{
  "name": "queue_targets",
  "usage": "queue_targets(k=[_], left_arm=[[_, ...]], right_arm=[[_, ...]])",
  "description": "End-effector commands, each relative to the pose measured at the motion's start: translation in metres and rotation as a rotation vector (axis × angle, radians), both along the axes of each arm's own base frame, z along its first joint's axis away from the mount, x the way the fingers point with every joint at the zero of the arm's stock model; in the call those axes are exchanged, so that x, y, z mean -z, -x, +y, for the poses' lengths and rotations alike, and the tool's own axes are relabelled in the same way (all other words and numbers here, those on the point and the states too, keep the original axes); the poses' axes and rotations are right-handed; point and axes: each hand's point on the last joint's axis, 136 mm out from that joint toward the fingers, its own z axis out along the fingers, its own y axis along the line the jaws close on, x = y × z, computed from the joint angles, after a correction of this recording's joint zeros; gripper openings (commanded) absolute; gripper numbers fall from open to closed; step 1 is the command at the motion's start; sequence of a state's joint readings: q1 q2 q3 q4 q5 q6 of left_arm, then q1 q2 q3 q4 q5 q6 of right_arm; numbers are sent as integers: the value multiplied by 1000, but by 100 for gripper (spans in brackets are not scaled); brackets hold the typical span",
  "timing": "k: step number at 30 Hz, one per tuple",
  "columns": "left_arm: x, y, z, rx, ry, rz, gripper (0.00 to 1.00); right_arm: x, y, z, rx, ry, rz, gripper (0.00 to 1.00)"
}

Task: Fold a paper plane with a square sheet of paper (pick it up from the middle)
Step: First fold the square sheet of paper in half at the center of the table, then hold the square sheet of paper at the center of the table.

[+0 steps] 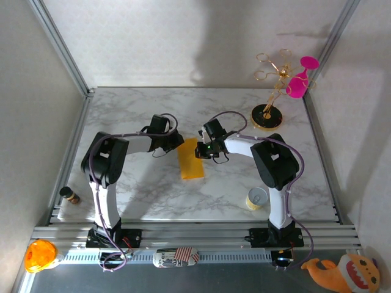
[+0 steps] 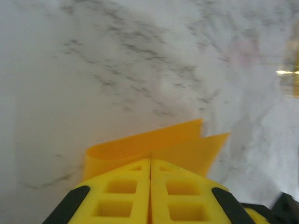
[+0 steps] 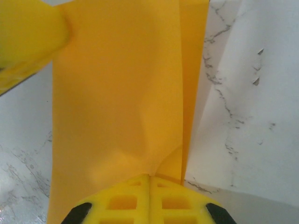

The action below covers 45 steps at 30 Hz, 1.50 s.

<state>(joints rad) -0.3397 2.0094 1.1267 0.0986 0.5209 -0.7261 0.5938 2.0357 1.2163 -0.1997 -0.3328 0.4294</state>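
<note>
yellow-orange paper (image 1: 191, 160), folded into a narrow strip, layers slightly offset, centre of the marble table (image 1: 153, 195)

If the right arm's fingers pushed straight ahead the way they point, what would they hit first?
The square sheet of paper, seemingly pinched at the tips of the shut right fingers; they would probably just shove or crumple it.

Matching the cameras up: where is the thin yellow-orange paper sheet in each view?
Top external: thin yellow-orange paper sheet lies near picture centre.
Left wrist: sheet bottom centre, folded over.
Right wrist: sheet centre-left, spanning top to bottom.
Shared landmark: white marble tabletop under it.
</note>
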Motion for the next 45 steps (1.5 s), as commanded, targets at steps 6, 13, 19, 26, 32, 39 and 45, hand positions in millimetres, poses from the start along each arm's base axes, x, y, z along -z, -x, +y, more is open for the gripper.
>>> queue_targets(k=[6, 13, 19, 26, 32, 39, 45], left_arm=[[32, -16, 69, -142, -191, 59, 7], [-15, -30, 87, -166, -165, -28, 8], [-59, -15, 67, -145, -6, -106, 9], [-46, 16, 16, -47, 96, -70, 9], [-15, 25, 4, -41, 98, 0, 8], [18, 27, 10, -63, 19, 69, 5], [27, 30, 13, -68, -14, 88, 4]], right_arm=[[105, 67, -116, 42, 529, 228, 0], [95, 53, -101, -19, 479, 178, 0], [76, 36, -75, -131, 390, 118, 0], [51, 25, -52, -204, 292, 72, 0], [28, 9, -34, -206, 231, 29, 0], [-18, -3, -2, -217, 60, -28, 2], [-69, -15, 17, -128, -78, -78, 5]])
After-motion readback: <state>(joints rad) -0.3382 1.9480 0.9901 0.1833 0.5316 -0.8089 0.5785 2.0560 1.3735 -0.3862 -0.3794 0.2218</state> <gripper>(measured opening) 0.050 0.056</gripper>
